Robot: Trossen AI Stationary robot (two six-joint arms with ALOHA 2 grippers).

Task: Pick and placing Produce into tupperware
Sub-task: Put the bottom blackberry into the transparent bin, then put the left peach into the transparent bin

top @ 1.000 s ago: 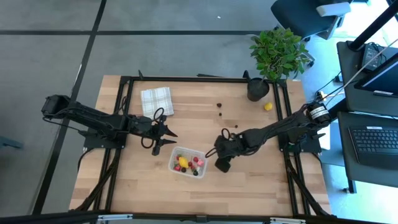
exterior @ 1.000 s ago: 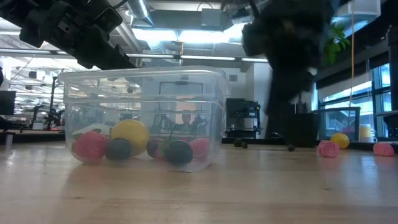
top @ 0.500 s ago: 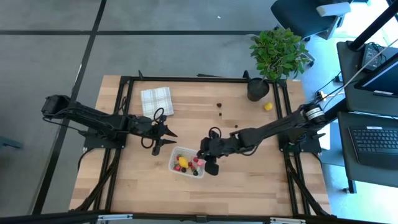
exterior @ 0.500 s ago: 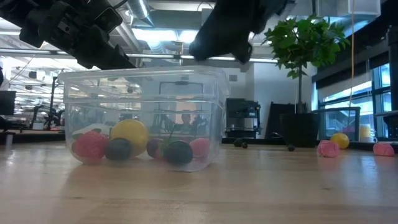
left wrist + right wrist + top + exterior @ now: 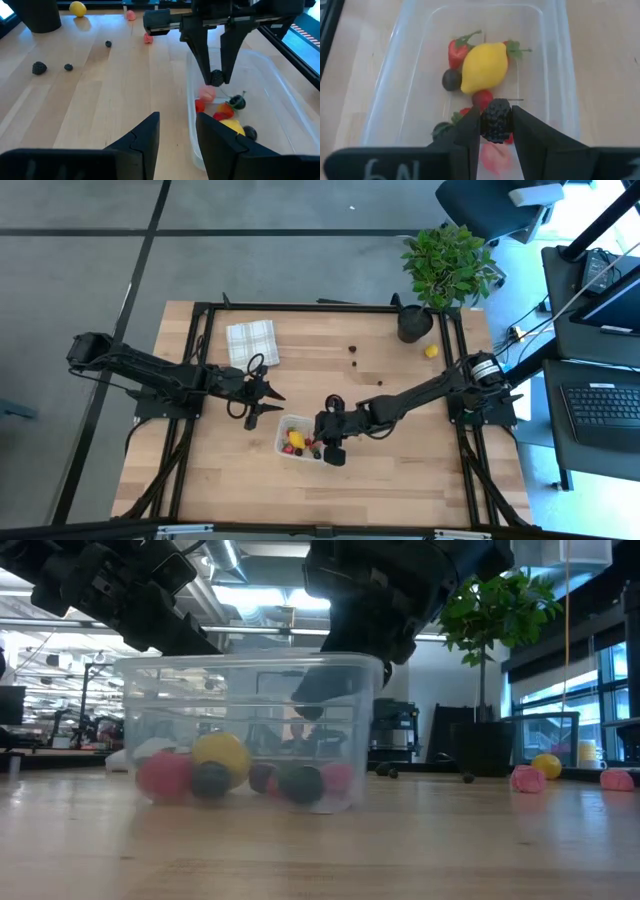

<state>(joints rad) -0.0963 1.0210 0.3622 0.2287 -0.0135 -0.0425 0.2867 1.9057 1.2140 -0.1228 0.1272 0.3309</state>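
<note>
1. Clear tupperware point(image 5: 300, 439) sits near mid-table, toward the front edge. Inside: a yellow lemon point(image 5: 484, 68), red strawberries point(image 5: 458, 49), a dark round berry point(image 5: 451, 79) & other small red/pink pcs.
2. Right gripper point(image 5: 496, 125) hangs directly over the tub's open top, fingers clamped on a dark blackberry point(image 5: 496, 119). In the left wrist view the berry point(image 5: 216, 78) is pinched between the two fingertips, held above the fruit pile, not touching it.
3. Left gripper point(image 5: 270, 402) waits just beside the tub, on the cloth side, above the tabletop. Fingers point(image 5: 144, 136) part-open w/ a narrow gap, nothing between them.
4. Loose produce on the table beyond the tub: two pink pcs point(image 5: 527, 778) and a yellow lemon-like one point(image 5: 431, 351) near the dark plant pot point(image 5: 414, 323), plus a few small dark berries point(image 5: 355, 350) scattered mid-table.
5. Green-checked folded cloth point(image 5: 252, 342) lies at the table's far side, well apart from the tub.
6. Leafy potted plant point(image 5: 448, 264) stands at the far right corner.
</note>
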